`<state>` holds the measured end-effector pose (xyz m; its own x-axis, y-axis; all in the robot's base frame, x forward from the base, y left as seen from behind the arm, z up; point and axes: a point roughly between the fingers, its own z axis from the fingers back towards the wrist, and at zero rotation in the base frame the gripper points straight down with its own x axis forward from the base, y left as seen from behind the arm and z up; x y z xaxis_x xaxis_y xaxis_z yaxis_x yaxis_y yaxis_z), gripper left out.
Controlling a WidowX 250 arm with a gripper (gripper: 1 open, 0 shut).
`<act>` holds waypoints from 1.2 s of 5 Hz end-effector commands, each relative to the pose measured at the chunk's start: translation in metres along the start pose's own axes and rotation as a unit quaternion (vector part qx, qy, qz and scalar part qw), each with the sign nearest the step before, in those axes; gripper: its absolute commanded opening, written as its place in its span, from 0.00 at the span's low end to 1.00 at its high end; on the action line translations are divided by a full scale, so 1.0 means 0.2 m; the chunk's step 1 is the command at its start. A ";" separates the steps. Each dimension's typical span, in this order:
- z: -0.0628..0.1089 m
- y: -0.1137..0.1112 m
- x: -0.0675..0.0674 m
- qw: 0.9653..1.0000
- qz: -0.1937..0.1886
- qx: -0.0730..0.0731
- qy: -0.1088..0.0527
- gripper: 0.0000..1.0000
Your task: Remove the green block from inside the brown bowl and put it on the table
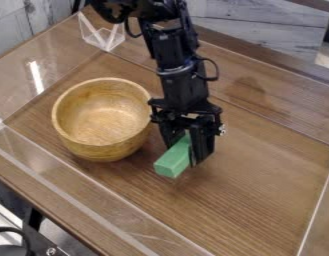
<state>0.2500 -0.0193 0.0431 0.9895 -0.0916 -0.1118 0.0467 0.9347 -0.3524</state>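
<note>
Bowl: the round light-brown wooden bowl (pixel 103 119) sits on the left side. It looks empty inside, just pale wood. It has a thick rim.

Clear wall: low see-through plastic walls (pixel 33 75) run along the edges. I think they stop things from sliding off.

Tabletop: the big brown wood-grain tabletop (pixel 260 190) holds the bowl. There is lots of bare room to the right of the bowl, so that is a good spot to set something down.

Arm: the black robot arm (pixel 171 50) reaches down from the top, just to the right of the bowl.

Claw: the black claw (pixel 190 150) points mostly down. Its two fingers are squeezed together on the top part of the block, one on each side, so the block cannot fall.

Block: the small bright green long block (pixel 175 160) is out of the bowl. It is just beside the bowl's right side, tilted, with its low end at the tabletop or very near it. I cannot tell for sure if it touches.

Why it is like this: the block is held low so it will not drop far or bounce.

How far along: I think the job is almost done. The block is out.

What is left: I think the claw needs to let go and lift away without knocking the bowl.
</note>
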 end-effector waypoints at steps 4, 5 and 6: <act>0.08 0.01 0.05 1.000 0.001 -0.007 -0.026 0.00; 0.08 0.02 0.06 1.000 0.002 -0.009 -0.026 0.00; 0.08 0.02 0.06 1.000 0.003 -0.011 -0.025 0.00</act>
<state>0.2528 -0.0153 0.0444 0.9897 -0.0803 -0.1187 0.0298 0.9254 -0.3777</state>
